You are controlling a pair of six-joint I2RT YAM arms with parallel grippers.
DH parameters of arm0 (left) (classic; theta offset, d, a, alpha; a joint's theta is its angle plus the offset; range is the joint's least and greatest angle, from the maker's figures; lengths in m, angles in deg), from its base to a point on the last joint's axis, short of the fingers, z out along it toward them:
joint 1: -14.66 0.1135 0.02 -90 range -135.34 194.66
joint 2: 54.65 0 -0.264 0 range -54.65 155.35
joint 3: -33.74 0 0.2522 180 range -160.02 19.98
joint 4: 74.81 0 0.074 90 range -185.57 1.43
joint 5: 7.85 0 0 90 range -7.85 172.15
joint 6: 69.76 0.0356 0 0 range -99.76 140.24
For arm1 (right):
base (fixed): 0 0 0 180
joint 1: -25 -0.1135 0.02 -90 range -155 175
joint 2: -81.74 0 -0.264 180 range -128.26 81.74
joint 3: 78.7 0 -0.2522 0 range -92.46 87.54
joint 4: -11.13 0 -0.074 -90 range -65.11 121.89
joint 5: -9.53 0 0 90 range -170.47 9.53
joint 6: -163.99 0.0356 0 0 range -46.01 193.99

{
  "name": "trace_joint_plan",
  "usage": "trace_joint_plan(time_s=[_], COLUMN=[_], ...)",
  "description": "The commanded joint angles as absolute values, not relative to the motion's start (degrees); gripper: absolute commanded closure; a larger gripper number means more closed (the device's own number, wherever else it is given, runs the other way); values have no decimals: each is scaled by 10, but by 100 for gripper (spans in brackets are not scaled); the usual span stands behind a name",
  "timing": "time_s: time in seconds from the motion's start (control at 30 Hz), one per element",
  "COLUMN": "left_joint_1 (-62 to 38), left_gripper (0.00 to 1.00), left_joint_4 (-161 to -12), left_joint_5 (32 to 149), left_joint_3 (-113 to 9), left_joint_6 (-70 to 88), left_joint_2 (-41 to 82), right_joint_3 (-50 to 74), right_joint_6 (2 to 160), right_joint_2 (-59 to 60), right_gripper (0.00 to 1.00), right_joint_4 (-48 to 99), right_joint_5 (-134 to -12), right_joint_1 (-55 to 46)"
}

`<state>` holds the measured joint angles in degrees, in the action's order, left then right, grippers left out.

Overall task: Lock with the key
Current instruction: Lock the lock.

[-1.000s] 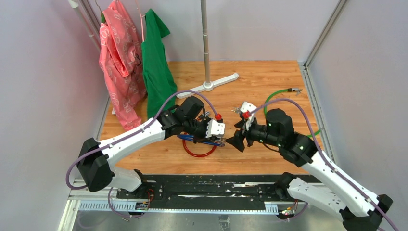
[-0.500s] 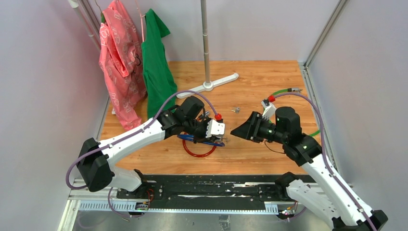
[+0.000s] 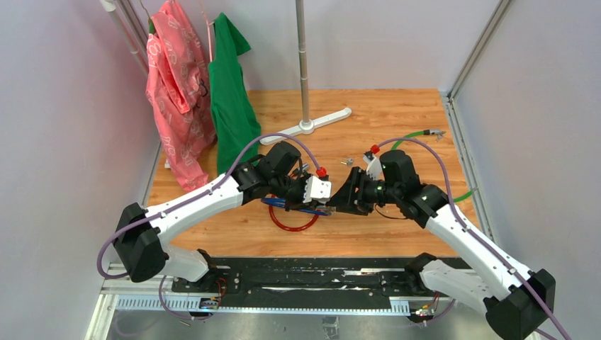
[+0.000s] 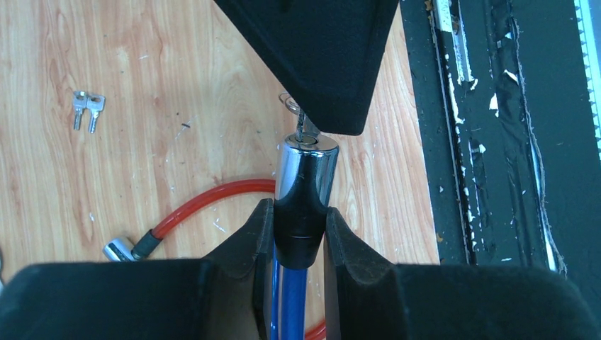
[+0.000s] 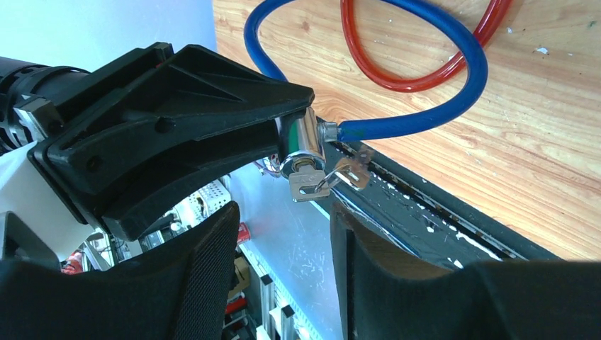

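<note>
**Key (image 5: 306,185) seated in lock cylinder (image 4: 306,166); right gripper (image 5: 283,219) spread**

The left gripper (image 4: 299,211) is clamped on the black collar of the chrome lock cylinder, above the near centre of the table (image 4: 177,85). The key sits in the cylinder's end face, and a second key (image 5: 352,172) hangs from its ring. The right gripper's jaws are wide apart and hold nothing. Its fingers (image 5: 205,276) flank the key, with no contact visible.
</note>
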<state>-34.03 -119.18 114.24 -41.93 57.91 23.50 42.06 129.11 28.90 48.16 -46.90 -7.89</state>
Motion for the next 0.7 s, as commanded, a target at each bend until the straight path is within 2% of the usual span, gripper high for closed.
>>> trace_joint_plan(time_s=[0.0,0.4,0.67], left_joint_1=[-339,-339,-339], left_gripper=[100,100,100], left_joint_4=[-1238,-1239,-1239], left_joint_5=[1118,1118,1118], left_joint_3=[-404,-404,-406], left_joint_6=[579,577,576], left_joint_2=[244,245,246], right_joint_3=[398,401,404], right_joint_6=[1293,1275,1252], right_joint_2=[279,254,246], right_gripper=[48,55,55], right_joint_4=[495,486,489], right_joint_5=[-452,-463,-488], right_joint_1=[-89,-90,-89])
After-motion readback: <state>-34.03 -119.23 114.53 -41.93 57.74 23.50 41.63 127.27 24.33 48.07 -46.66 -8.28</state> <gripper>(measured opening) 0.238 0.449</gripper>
